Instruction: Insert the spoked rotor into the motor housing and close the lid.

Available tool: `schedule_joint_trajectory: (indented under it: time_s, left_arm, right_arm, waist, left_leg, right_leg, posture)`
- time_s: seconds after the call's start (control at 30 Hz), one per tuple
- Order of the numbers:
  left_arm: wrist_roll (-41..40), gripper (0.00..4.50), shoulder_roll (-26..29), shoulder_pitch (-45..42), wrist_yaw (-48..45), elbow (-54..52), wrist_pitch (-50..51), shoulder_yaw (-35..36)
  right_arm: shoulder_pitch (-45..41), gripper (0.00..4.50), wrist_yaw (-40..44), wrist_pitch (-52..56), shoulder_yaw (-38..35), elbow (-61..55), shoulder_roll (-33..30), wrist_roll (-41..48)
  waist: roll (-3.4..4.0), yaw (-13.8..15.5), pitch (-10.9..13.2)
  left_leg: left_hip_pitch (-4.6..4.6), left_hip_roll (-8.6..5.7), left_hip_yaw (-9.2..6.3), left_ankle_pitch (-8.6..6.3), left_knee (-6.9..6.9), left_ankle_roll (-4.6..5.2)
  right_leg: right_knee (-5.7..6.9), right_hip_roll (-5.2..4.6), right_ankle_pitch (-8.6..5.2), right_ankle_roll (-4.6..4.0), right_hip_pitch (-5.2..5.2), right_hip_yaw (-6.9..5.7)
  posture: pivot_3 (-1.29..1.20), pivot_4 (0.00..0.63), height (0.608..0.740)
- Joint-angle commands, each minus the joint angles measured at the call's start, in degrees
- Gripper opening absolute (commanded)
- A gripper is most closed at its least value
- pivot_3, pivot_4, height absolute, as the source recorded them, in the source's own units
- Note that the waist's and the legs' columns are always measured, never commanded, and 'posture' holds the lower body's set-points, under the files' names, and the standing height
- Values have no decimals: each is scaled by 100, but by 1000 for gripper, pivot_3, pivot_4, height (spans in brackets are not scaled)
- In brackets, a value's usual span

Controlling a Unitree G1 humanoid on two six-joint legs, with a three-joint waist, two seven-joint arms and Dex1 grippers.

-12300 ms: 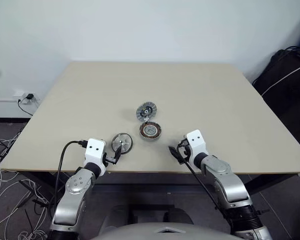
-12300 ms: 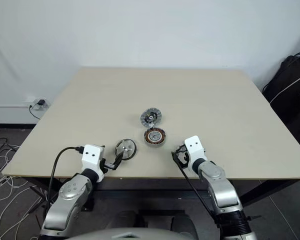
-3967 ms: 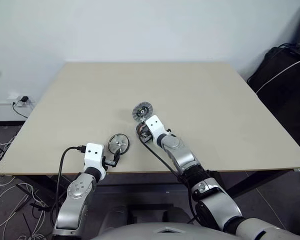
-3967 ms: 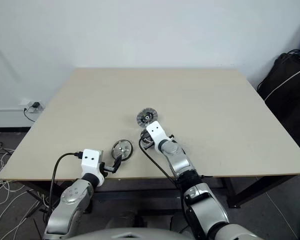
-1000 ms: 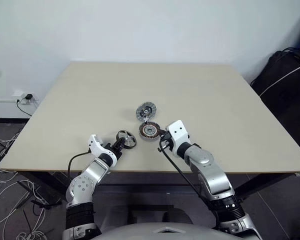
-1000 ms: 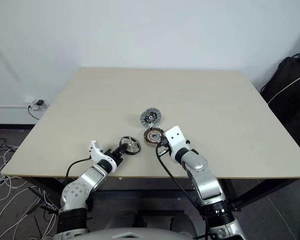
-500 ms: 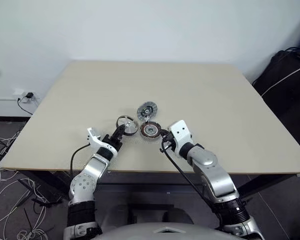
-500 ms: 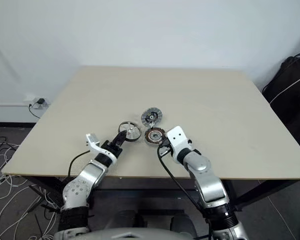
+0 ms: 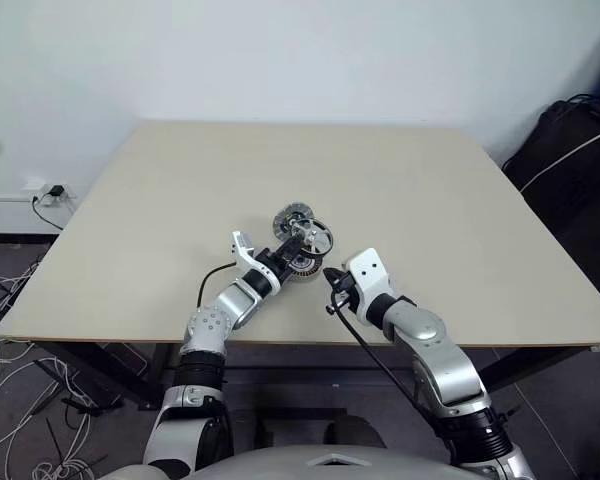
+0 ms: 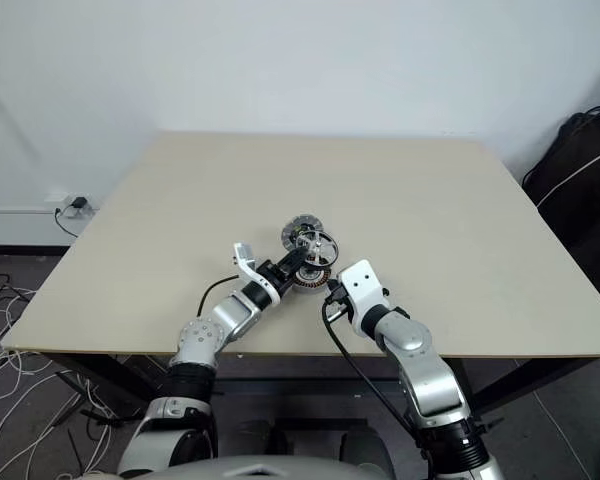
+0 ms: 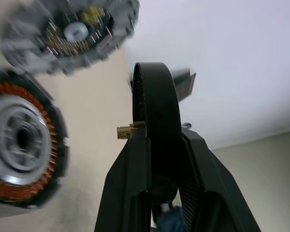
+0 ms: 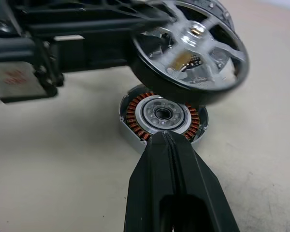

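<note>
Spoked rotor [image 12: 191,50] is clamped by its rim in the left tool [image 9: 302,243], held in the air just above the motor housing [image 12: 162,118], which lies flat on the table [image 9: 430,200] with its copper windings facing up. Just beyond the housing, the lid [image 11: 70,34] rests on the table. Right tool [image 12: 160,140] has its fingers pressed together with nothing between them, tips at the housing's near edge.

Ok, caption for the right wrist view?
Left pincer holds the spoked rotor above the motor housing; shut right pincer at the housing's near rim.
</note>
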Motion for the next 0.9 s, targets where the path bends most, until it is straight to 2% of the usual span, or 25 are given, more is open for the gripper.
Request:
schedule_joint_trajectory:
  time_s: [0.03, 0.33, 0.9]
  left_arm:
    - [143, 434, -481, -23, -177, 136, -32, 11]
    - [503, 434, -539, -135, -169, 490, -255, 216]
    - [709, 434, -551, -458, -204, 1011, -577, 410]
  right_arm:
    - [-55, 0, -61, -27, -66, -273, 20, 28]
    - [-92, 0, -99, -21, -59, -265, 11, 22]
    - [-118, 0, -116, 2, 35, -342, 13, -25]
  waist:
    - [-3, 1, 2]
    - [-8, 6, 6]
    - [-9, 19, 6]
  left_leg:
    - [0, 0, 0, 0, 0, 0]
    - [-2, 0, -1, -1, 1, 1]
    - [-3, -1, -3, -1, 2, 2]
  right_leg:
    - [0, 0, 0, 0, 0, 0]
    - [0, -5, 1, 1, -1, 1]
    - [0, -29, 2, 2, -2, -2]
  posture:
    - [0, 0, 740]
    - [0, 0, 740]
    - [0, 0, 740]
